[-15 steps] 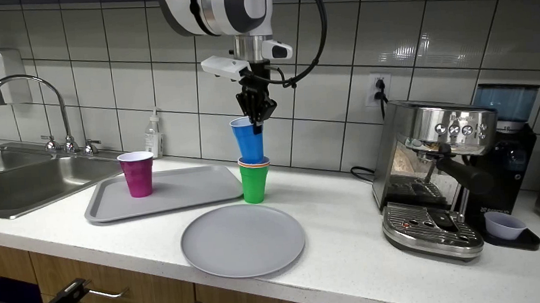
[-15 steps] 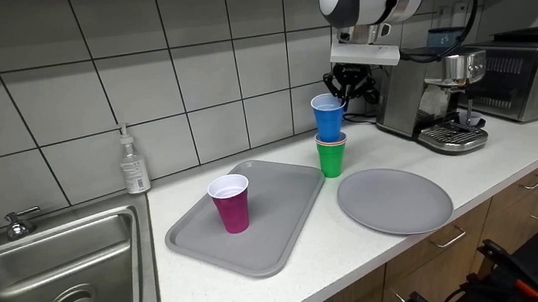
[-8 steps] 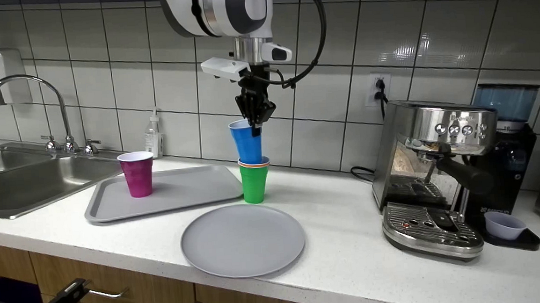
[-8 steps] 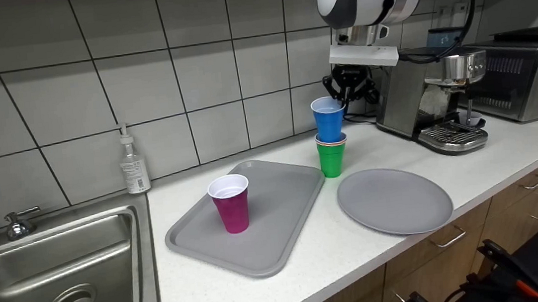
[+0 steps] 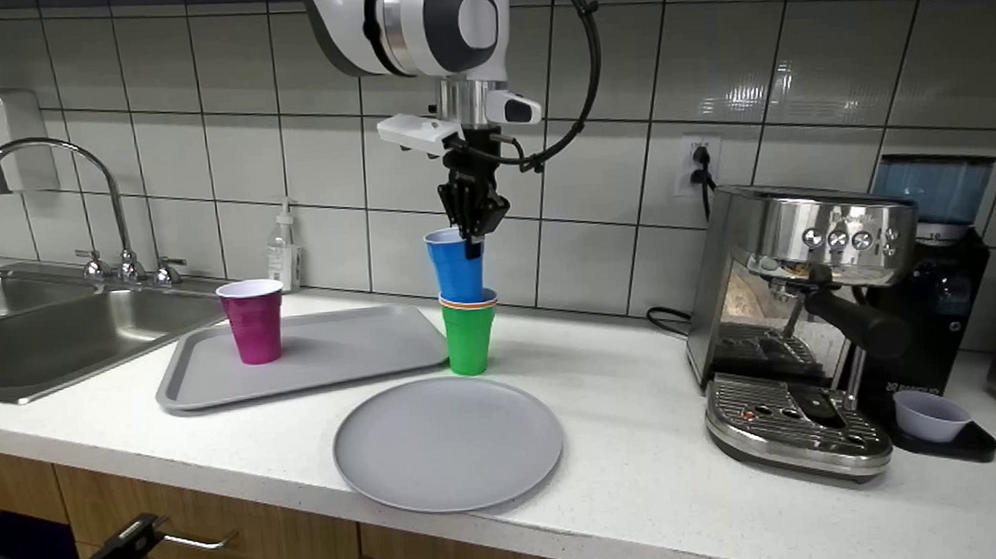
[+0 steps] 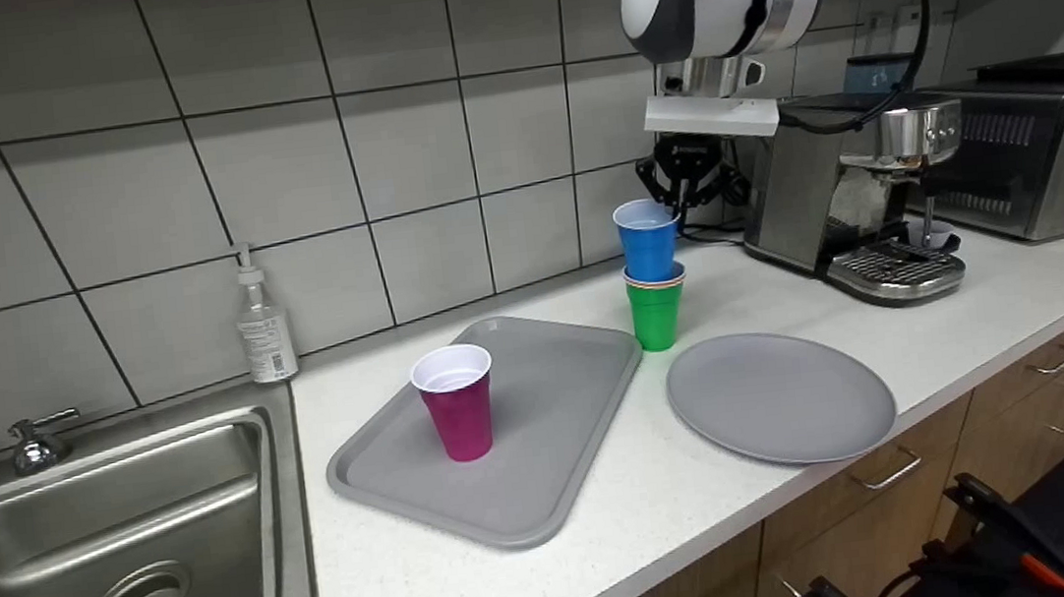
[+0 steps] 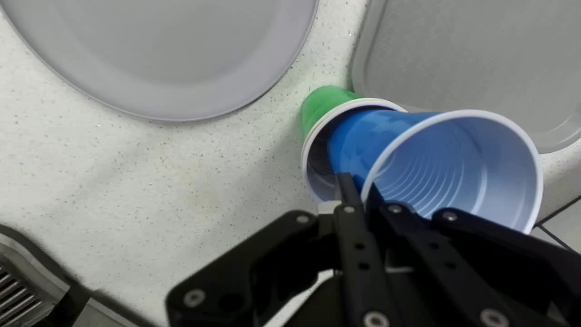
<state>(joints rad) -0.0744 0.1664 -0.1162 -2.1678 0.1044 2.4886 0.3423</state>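
Note:
My gripper (image 7: 360,186) is shut on the near rim of a blue cup (image 7: 426,159), one finger inside the cup and one outside. The blue cup has a pale interior and leans slightly. Its lower end sits within the mouth of a green cup (image 5: 469,342), seen in both exterior views. An orange-and-white edge shows at the green cup's top, so another cup appears nested there. The blue cup's base is hidden inside. Upright on a grey tray (image 5: 381,338) stands a magenta cup (image 5: 255,329), left of the stack in an exterior view.
A round grey plate (image 5: 448,445) lies in front of the stack, and the tray's corner comes close to the green cup. A coffee machine (image 5: 799,330) stands to the right. A soap bottle (image 6: 266,336) and a steel sink (image 6: 113,540) are on the other side.
Held in my gripper, the blue cup has come down a little, its lower end sinking deeper into the green cup. The green cup, magenta cup, tray and plate have not moved.

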